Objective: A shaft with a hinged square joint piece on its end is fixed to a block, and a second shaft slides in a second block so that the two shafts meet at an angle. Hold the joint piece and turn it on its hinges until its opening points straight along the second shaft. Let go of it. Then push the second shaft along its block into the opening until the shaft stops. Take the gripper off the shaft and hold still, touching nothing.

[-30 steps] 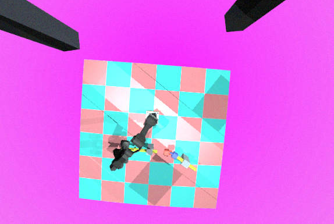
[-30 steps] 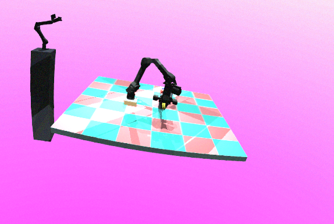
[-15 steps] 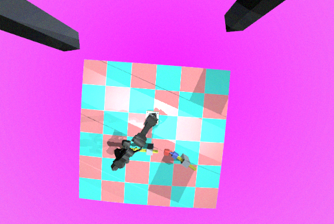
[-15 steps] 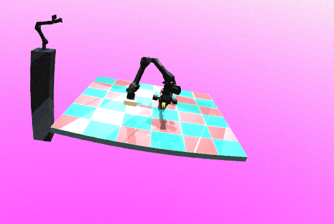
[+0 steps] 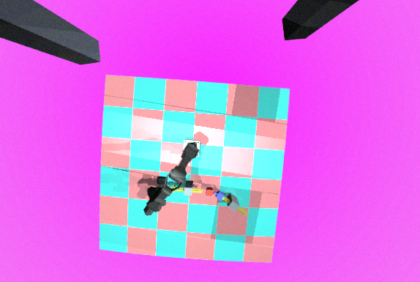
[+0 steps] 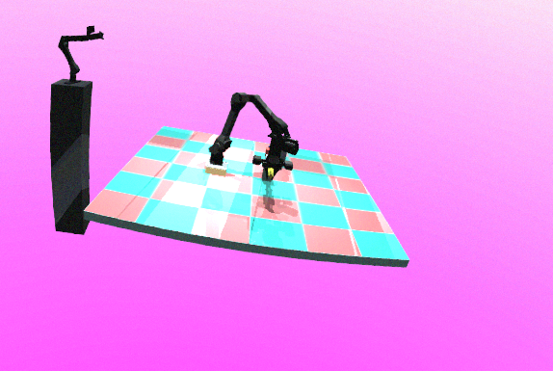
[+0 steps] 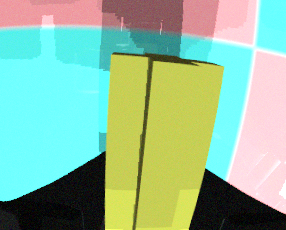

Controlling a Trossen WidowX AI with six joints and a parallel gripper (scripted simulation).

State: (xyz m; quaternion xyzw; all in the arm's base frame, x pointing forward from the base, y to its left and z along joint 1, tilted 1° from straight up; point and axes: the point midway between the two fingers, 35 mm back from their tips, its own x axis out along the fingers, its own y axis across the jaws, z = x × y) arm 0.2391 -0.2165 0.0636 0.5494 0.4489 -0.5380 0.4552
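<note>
The second shaft, yellow, (image 5: 197, 190) (image 6: 270, 172) (image 7: 175, 125) runs through a light grey block (image 5: 188, 192). My gripper (image 5: 171, 187) (image 6: 270, 174) (image 7: 145, 159) is shut on this shaft, on the far side of the block from the joint; the top view partly hides the fingertips under the arm. The red joint piece (image 5: 209, 191) lies roughly in line with the shaft, with a small gap between it and the shaft's tip. A blue piece (image 5: 219, 195) connects it to the fixed yellow shaft (image 5: 241, 210), which slants through a darker grey block (image 5: 233, 202). The joint's opening is too small to make out.
The arm's white base plate (image 5: 186, 143) is above the two shafts in the top view. The work surface is a checkered board (image 5: 143, 242) (image 6: 328, 236). A dark pillar (image 6: 69, 159) carrying another small arm (image 6: 69, 57) stands beyond the board's left edge in the exterior view.
</note>
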